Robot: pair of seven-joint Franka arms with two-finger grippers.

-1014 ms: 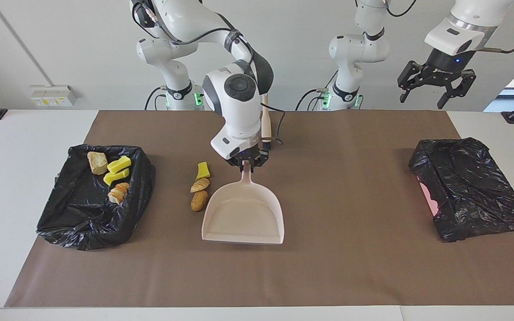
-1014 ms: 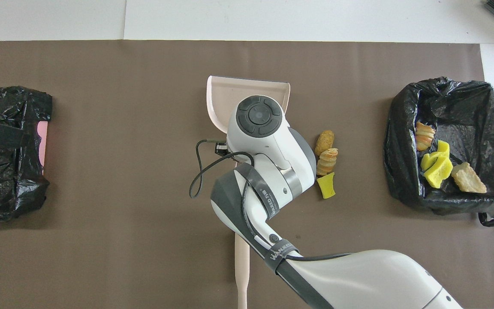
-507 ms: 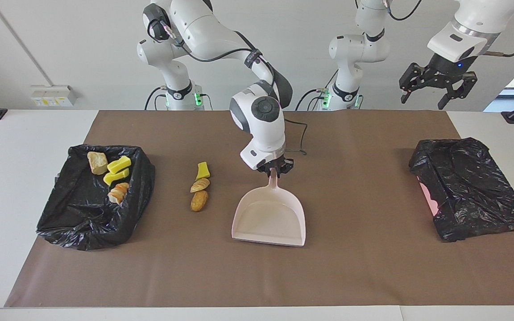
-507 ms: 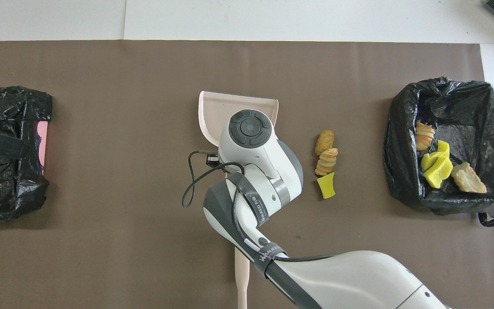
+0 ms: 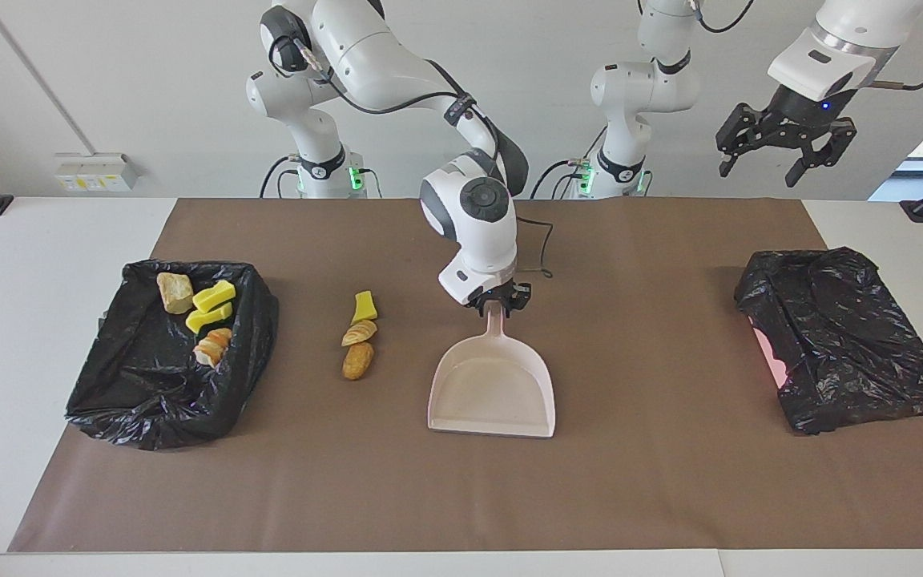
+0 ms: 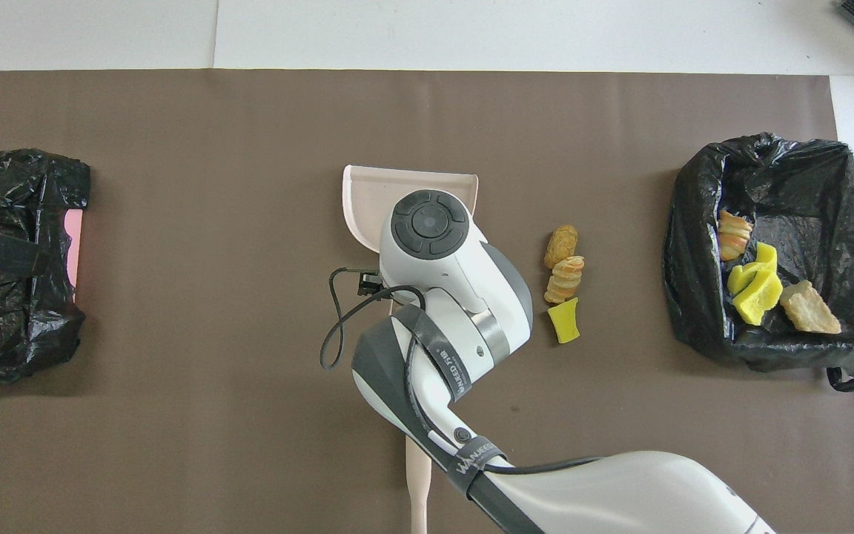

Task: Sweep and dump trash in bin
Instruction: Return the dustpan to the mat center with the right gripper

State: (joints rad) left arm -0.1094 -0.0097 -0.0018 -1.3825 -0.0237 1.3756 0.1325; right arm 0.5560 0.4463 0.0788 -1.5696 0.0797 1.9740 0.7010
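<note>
The pale pink dustpan lies flat on the brown mat, its mouth facing away from the robots. My right gripper is at the tip of the dustpan's handle. Three pieces of trash lie in a row beside the dustpan toward the right arm's end: a yellow sponge scrap, a pastry and a tan lump. The bin, lined with a black bag, holds several more pieces. My left gripper hangs open high over the left arm's end and waits.
A second box wrapped in a black bag, pink showing at one side, sits at the left arm's end. The brush's beige handle pokes out from under the right arm, nearer to the robots than the dustpan.
My right arm has moved the dustpan sideways, away from the three trash pieces toward the left arm's end. The left gripper has barely shifted.
</note>
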